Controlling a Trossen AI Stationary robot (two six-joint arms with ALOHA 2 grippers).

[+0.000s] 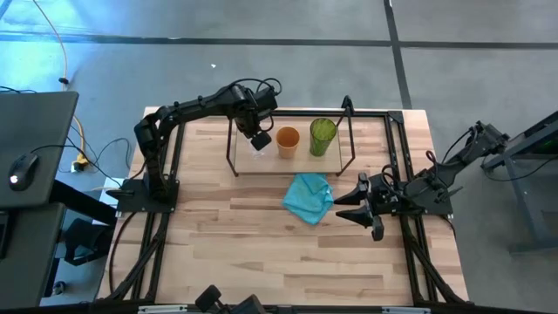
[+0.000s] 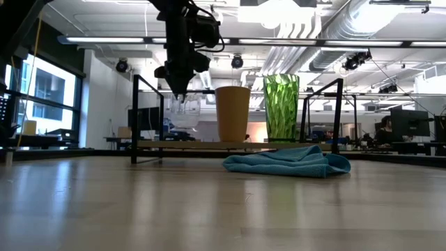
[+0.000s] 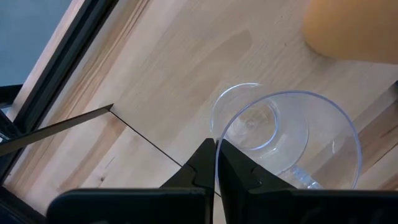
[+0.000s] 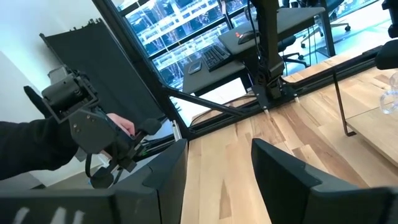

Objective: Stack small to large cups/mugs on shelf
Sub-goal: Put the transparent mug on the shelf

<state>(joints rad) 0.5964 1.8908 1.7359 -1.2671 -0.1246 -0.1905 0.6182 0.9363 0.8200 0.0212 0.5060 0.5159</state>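
Note:
The small clear glass cup (image 3: 283,134) sits in my left gripper (image 3: 216,167) over the left part of the shelf (image 1: 261,163), a low dark-rod rack with a light wood base. In the low view the glass (image 2: 186,118) hangs under the left gripper (image 2: 180,96). The orange cup (image 1: 288,140) stands upright on the shelf base just right of it. The green tumbler (image 1: 322,136) stands upright further right. My right gripper (image 1: 356,206) waits open near the table's right edge, touching nothing. My left gripper pinches the clear glass cup's rim (image 3: 217,146), one finger (image 3: 239,169) inside the cup and the other finger (image 3: 200,169) outside. The fingers come from above, pointing down. The cup hangs upright below them; whether its bottom touches the shelf's wood base I cannot tell.
A crumpled turquoise cloth (image 1: 309,197) lies on the table in front of the shelf, between it and the right gripper. The shelf's upright rods (image 2: 134,115) frame its ends. The black table frame (image 1: 397,157) runs along the left and right sides. Bare wood (image 1: 261,253) lies toward the near edge.

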